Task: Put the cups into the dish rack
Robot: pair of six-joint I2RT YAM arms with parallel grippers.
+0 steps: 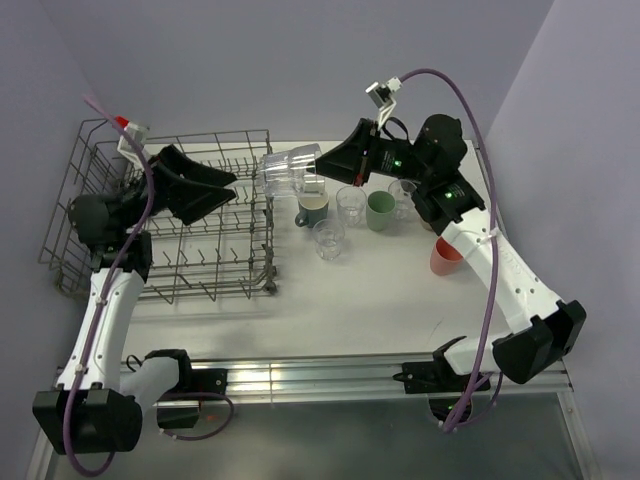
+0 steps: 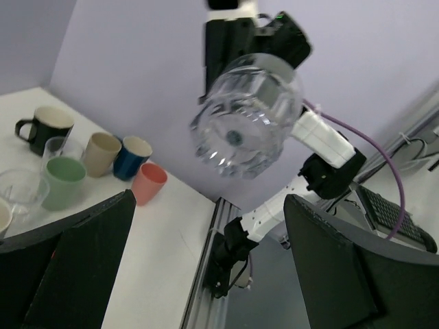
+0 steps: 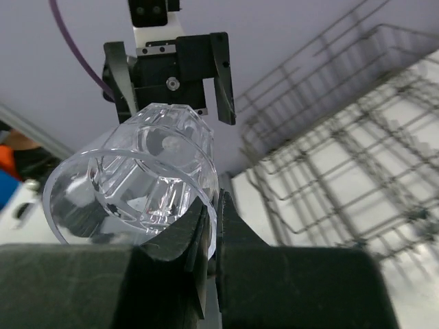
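My right gripper (image 1: 322,172) is shut on the rim of a clear glass tumbler (image 1: 289,168), which it holds on its side in the air just right of the dish rack (image 1: 90,190). In the right wrist view the rim of the tumbler (image 3: 137,192) is pinched between the two fingertips (image 3: 214,219). My left gripper (image 1: 233,189) hovers over the rack, open, facing the tumbler's base (image 2: 247,116) with nothing between its fingers (image 2: 209,199). More cups stand on the table: a green mug (image 1: 380,210), a coral cup (image 1: 446,257) and clear glasses (image 1: 328,238).
In the left wrist view a black mug (image 2: 44,127), a beige cup (image 2: 103,152) and a blue cup (image 2: 132,156) stand by the wall. A cream-lined mug (image 1: 312,208) sits next to the rack's right side. The wire tines of the rack (image 3: 343,171) lie to the left of the tumbler.
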